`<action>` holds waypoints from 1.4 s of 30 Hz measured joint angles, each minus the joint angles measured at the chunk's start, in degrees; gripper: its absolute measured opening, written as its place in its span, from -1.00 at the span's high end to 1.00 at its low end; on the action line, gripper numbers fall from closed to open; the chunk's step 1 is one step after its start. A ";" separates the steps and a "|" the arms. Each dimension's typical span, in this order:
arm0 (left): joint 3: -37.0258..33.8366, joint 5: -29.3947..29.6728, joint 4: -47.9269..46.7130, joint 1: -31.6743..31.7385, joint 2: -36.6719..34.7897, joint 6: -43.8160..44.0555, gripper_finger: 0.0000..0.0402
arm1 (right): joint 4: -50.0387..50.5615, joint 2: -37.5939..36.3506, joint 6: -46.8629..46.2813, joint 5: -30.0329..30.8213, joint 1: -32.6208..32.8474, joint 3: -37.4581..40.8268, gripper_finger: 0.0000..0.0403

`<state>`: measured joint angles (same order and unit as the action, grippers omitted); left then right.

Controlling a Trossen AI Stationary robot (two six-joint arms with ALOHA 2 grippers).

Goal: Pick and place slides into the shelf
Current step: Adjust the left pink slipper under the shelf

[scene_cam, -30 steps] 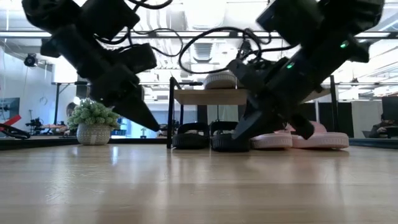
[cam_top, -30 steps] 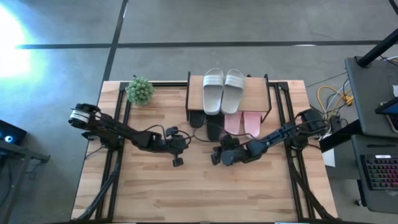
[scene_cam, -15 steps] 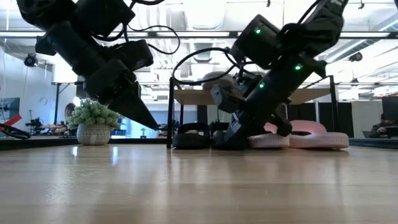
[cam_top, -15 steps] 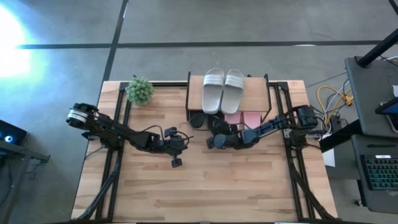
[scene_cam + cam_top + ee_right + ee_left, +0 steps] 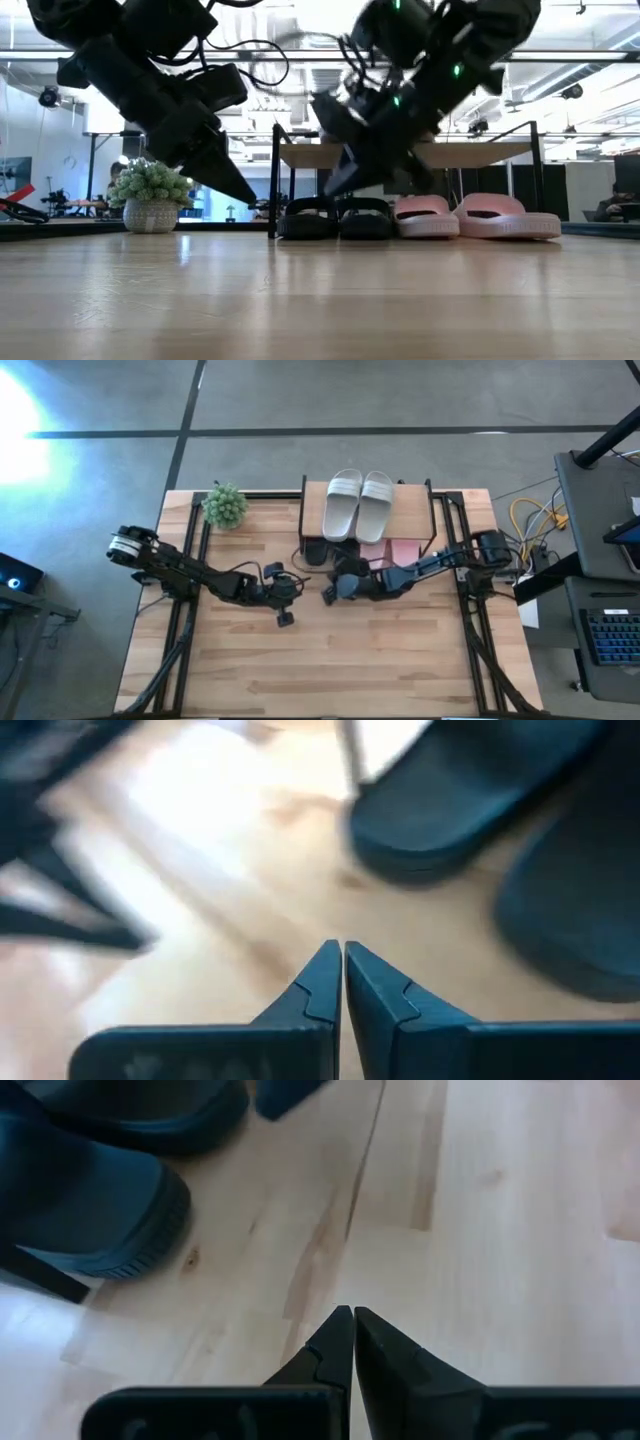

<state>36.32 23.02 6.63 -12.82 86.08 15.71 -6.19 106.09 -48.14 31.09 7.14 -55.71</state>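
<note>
The shelf (image 5: 415, 520) stands at the table's far edge, its top board (image 5: 310, 155) on a black frame. The pale slides (image 5: 358, 503) lie side by side on the board. Under it, the black slides (image 5: 336, 217) and the pink slides (image 5: 470, 214) rest sole-down on the table. My right gripper (image 5: 328, 595) hangs shut in front of the shelf, above the black pair (image 5: 450, 810), touching nothing. My left gripper (image 5: 285, 618) (image 5: 353, 1312) is shut too and hovers over bare wood left of the shelf.
A small potted plant (image 5: 225, 506) stands at the far left of the table, left of the shelf. Black rails (image 5: 190, 560) run along both sides of the tabletop. The near half of the table (image 5: 330, 670) is bare wood.
My right gripper has moved toward the table's far left, dipped low at the black slides in front of the shelf, and then risen above them. The left arm has kept still.
</note>
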 joint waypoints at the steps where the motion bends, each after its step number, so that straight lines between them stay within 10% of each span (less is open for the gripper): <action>1: 0.00 0.18 0.02 0.09 0.00 -0.01 1.00 | 0.29 -0.09 0.36 0.02 0.88 -0.82 0.95; 10: 0.01 -0.30 6.79 5.98 4.21 -2.33 1.00 | 20.83 -4.86 -2.32 8.63 8.14 -9.06 0.95; 18: 0.30 -6.37 12.22 9.14 6.60 -5.88 1.00 | 51.60 -12.04 -34.83 7.46 13.55 -7.25 0.95; 25: 0.09 -6.92 12.02 9.12 6.51 -5.84 1.00 | 35.61 -16.41 -47.40 4.76 15.03 8.55 0.95; 32: 0.07 -6.98 12.00 9.09 6.51 -5.60 1.00 | 14.09 -16.60 -37.15 3.02 8.71 18.15 0.95; 42: 0.05 -7.03 11.94 9.07 6.51 -5.50 1.00 | 15.18 -16.60 -25.05 3.27 -1.16 19.20 0.95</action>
<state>36.37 15.99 18.57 -3.75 92.60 10.21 8.99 89.49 -73.20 34.36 5.97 -36.51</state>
